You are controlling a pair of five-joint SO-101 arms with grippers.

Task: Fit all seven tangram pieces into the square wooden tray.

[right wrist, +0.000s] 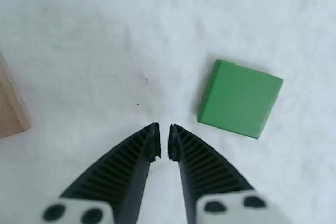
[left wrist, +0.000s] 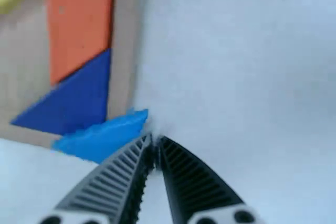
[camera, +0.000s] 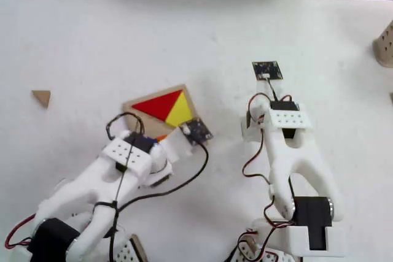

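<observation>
Two arms: both are reaching out from the near edge of the white table (camera: 215, 29), side by side, the left one leaning over the tray and the right one stretching straight ahead.
Left gripper (left wrist: 156, 141): it is hanging just above the table right outside the tray's corner, its jaws closed to a slim gap and gripping nothing.
Light blue piece (left wrist: 100, 136): it is lying at the tray's corner, beside one fingertip of the left gripper and not between the jaws; whether it is touching that fingertip cannot be told.
Square wooden tray (left wrist: 123, 51): it is sitting under the left wrist, partly filled.
Dark blue triangle (left wrist: 73, 103): it is lying inside the tray against the rim, next to the light blue piece.
Orange piece (left wrist: 79, 24): it is lying in the tray along the same rim, touching the dark blue triangle.
Red triangle (camera: 158, 107) and yellow triangle (camera: 180, 113): they are sitting edge to edge in the far half of the tray.
Right gripper (right wrist: 164, 140): it is hovering over bare table, its jaws almost together and carrying nothing.
Green square (right wrist: 240, 98): it is lying flat on the table near the right gripper's fingertips, apart from them and outside the tray.
Small wooden triangle (camera: 42, 97): it is lying alone on the table, well apart from the tray.
</observation>
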